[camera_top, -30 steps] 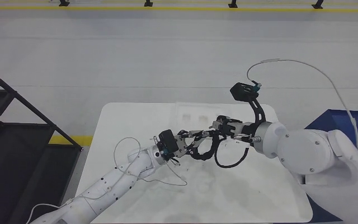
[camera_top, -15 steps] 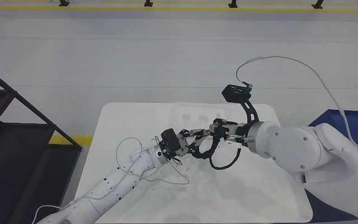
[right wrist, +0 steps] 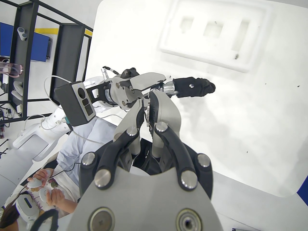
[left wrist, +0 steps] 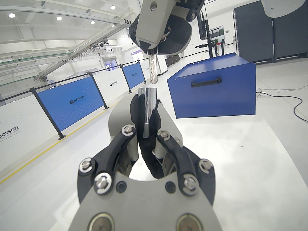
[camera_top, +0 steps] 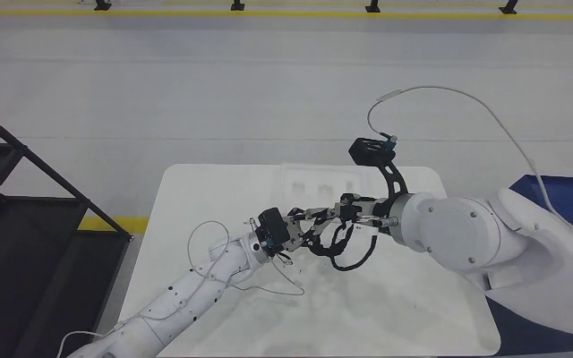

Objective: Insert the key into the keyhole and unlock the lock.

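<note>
The left arm comes in from the near left of the table (camera_top: 407, 309). The left gripper (left wrist: 145, 111) is over the table's middle, its black padded fingers (left wrist: 139, 111) clamped on the chrome lock (left wrist: 148, 104), which is held off the surface. Just to its right, the key (left wrist: 153, 69) points at the lock's end face, with a slim gap between them. The right gripper (left wrist: 148, 48) is pinched narrow on the key's head. A white foam tray (right wrist: 216, 8) lies at the table's far side.

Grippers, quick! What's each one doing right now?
Left gripper: closed, holding the lock.
Right gripper: closed, holding the key, its tip just short of the lock.
</note>
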You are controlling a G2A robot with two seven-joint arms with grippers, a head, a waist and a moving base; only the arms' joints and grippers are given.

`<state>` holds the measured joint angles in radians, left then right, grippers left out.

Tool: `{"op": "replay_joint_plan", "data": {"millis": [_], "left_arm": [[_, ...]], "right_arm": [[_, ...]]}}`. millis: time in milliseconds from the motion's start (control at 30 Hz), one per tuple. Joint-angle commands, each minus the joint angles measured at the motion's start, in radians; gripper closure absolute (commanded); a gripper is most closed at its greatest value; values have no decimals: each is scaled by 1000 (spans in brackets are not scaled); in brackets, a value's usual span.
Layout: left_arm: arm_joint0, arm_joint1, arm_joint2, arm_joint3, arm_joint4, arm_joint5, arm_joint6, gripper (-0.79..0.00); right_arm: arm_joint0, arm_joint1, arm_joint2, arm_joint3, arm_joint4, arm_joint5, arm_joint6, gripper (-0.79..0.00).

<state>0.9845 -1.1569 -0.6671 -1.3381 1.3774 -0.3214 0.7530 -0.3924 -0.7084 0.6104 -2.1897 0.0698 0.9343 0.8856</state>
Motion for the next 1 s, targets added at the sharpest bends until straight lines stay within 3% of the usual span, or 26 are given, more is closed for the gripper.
{"op": "replay_joint_plan", "data": {"millis": [0, 467, 967], "left_arm": [[3, -2, -4, 0, 3, -4, 1, 0], [21, -16, -35, 4, 21, -53, -2, 0], [27, -22, -48, 13, 21, -69, 8, 0]], "right_arm": [[15, 2, -17, -1, 3, 8, -8, 0], [92, 9, -94, -2, 36, 42, -42, 0], [97, 8, -97, 3, 40, 47, -47, 0]]}}
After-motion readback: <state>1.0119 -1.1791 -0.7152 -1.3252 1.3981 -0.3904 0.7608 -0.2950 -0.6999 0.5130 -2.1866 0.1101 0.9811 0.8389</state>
